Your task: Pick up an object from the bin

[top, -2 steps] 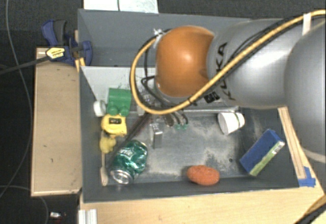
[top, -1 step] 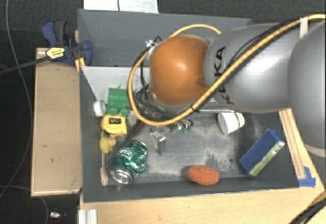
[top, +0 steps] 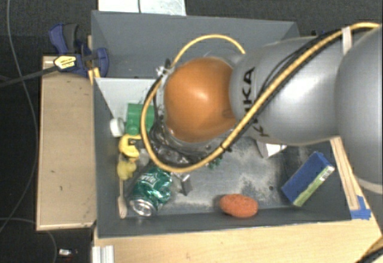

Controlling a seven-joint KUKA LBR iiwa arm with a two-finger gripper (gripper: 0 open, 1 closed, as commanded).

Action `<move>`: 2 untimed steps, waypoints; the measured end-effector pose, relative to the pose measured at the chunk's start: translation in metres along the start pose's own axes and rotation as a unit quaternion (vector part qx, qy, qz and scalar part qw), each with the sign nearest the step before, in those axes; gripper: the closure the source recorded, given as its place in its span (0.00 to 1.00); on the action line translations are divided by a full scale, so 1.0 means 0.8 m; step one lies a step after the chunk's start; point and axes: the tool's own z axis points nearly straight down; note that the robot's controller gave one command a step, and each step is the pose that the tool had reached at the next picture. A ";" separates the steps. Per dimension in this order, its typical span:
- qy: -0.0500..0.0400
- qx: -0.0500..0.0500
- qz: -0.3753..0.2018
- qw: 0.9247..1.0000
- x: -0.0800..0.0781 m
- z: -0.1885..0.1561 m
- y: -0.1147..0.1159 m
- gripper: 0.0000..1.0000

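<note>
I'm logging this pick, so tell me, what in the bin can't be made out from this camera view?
Middle of the bin: hidden in the camera view under the orange wrist cover and the arm.
Green thing at the left wall: partly behind the yellow cable, kind unclear.
White thing beside the blue box: cut off by the arm.

Robotics lab, by the industrial KUKA arm (top: 311, 94) over a grey metal bin (top: 197, 28)

One camera looks down into the grey bin (top: 197, 34) from above, tilted slightly, fairly near
</note>
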 end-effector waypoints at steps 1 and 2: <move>-0.005 0.002 -0.073 0.997 -0.014 0.080 0.040 0.00; -0.003 0.000 -0.266 0.964 -0.006 0.110 0.039 1.00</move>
